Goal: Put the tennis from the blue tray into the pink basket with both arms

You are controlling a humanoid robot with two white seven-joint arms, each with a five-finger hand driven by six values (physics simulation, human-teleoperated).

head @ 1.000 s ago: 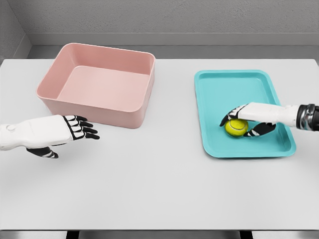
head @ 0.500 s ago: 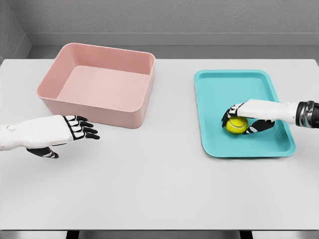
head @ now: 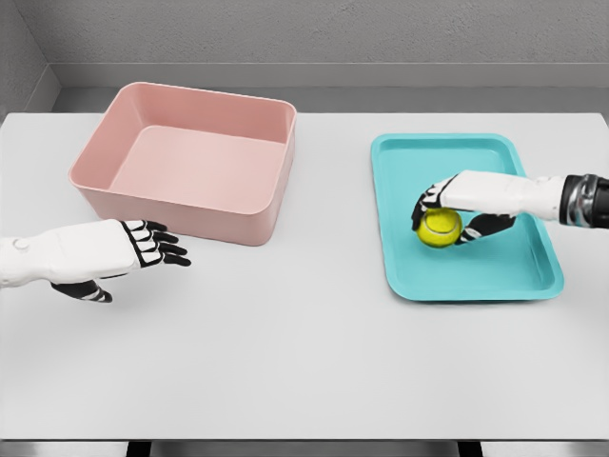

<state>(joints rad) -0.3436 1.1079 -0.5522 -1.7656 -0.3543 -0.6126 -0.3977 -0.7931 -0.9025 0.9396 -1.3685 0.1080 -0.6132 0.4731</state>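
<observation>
A yellow tennis ball is held over the blue tray, in its left half. My right hand comes in from the right edge and is shut on the ball, fingers over its top and thumb beside it. The pink basket stands empty at the back left of the white table. My left hand hovers in front of the basket's near wall with its fingers stretched out and nothing in them.
The white table reaches from side to side, with its front edge near the bottom of the view. A grey wall runs behind it. A wide gap of tabletop separates basket and tray.
My right hand closed tighter on the ball and carried it up and a little to the left over the tray. The left arm has stayed put.
</observation>
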